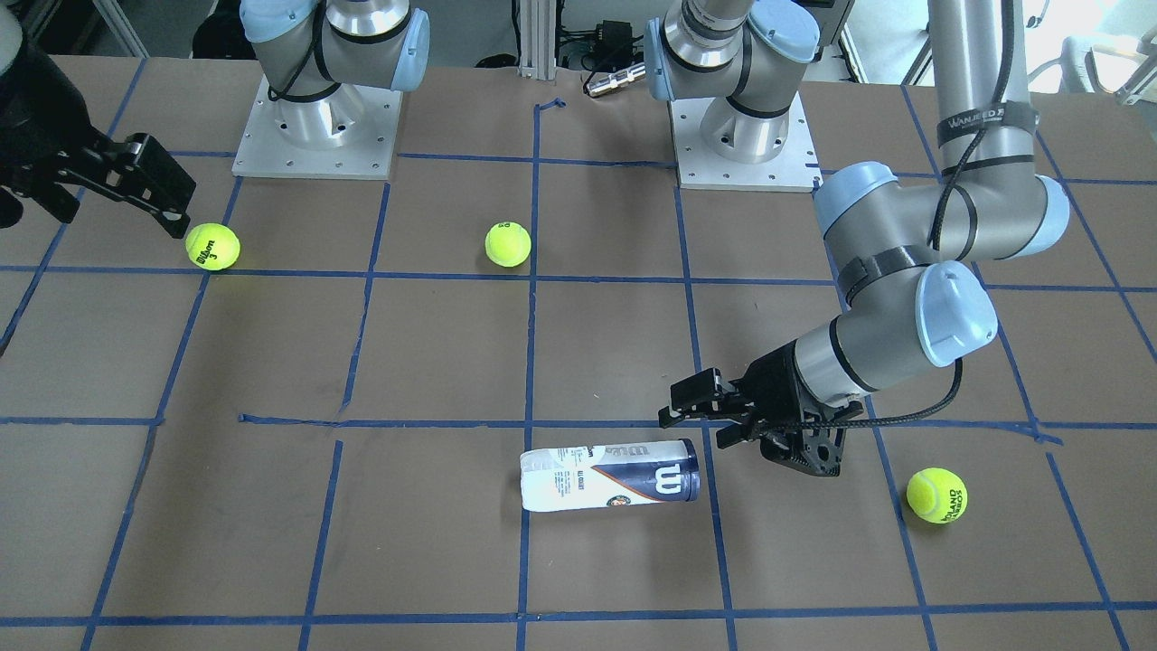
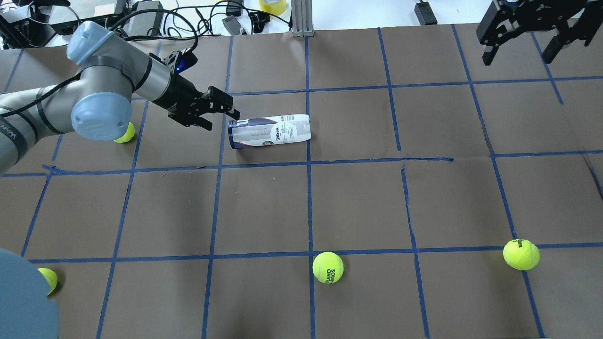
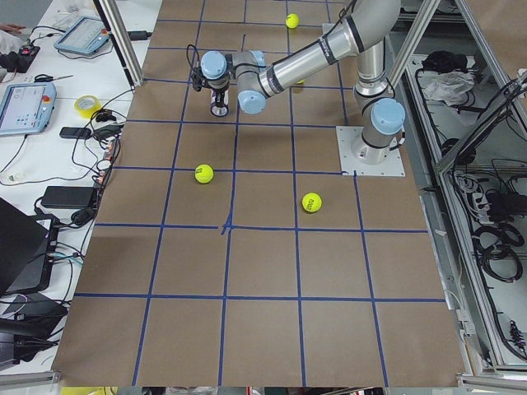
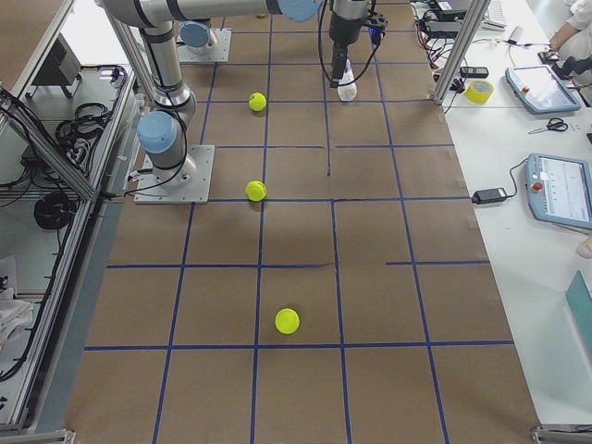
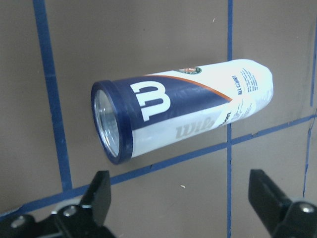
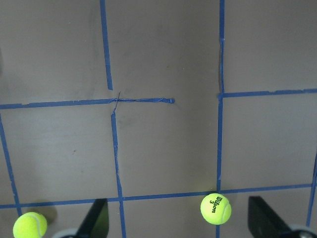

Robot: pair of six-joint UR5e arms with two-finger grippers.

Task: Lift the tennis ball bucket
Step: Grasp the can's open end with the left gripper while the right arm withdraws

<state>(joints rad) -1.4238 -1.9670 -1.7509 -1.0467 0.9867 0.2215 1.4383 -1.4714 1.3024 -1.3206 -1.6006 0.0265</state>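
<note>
The tennis ball bucket [image 1: 610, 475], a clear tube with a navy-and-white Wilson label and a dark rim, lies on its side on the brown table. It also shows in the overhead view [image 2: 269, 132] and the left wrist view [image 5: 183, 111]. My left gripper [image 1: 673, 407] is open and empty. It sits just off the bucket's dark-rimmed end without touching it, as the overhead view [image 2: 224, 117] and the left wrist view [image 5: 181, 198] show. My right gripper [image 2: 517, 56] is open and empty at the far right, well away from the bucket, and hangs high above the table.
Several yellow-green tennis balls lie around: one [image 2: 328, 267] at near centre, one [image 2: 521, 254] at near right, one [image 2: 124, 134] behind my left forearm, one [image 2: 47, 280] at near left. Blue tape lines grid the table. Cables and gear [image 2: 141, 14] lie past the far edge.
</note>
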